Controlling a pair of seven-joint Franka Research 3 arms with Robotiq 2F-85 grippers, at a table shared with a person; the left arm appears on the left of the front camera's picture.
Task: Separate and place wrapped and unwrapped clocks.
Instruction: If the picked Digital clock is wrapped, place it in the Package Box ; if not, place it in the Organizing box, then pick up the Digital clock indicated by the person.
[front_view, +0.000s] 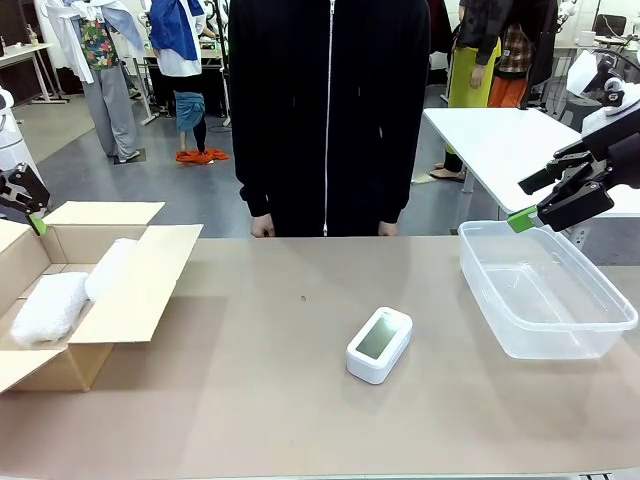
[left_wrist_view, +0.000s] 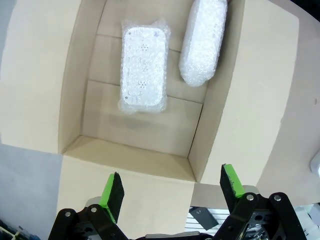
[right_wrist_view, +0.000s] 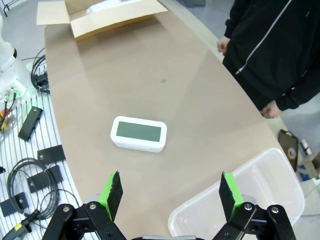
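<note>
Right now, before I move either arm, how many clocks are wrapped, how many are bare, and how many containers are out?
Wrapped clocks: 2, in the cardboard box
Bare clock: 1, on the table
Containers: 2, the cardboard box and the clear tub
Total: 5

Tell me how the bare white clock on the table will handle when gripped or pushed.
The bare clock looks like a rigid plastic shell, so it should probably keep its shape between jaws. Its smooth, rounded edges may be slippery. It lies flat on the table, screen up, so a push would likely slide it, not tip it.
</note>
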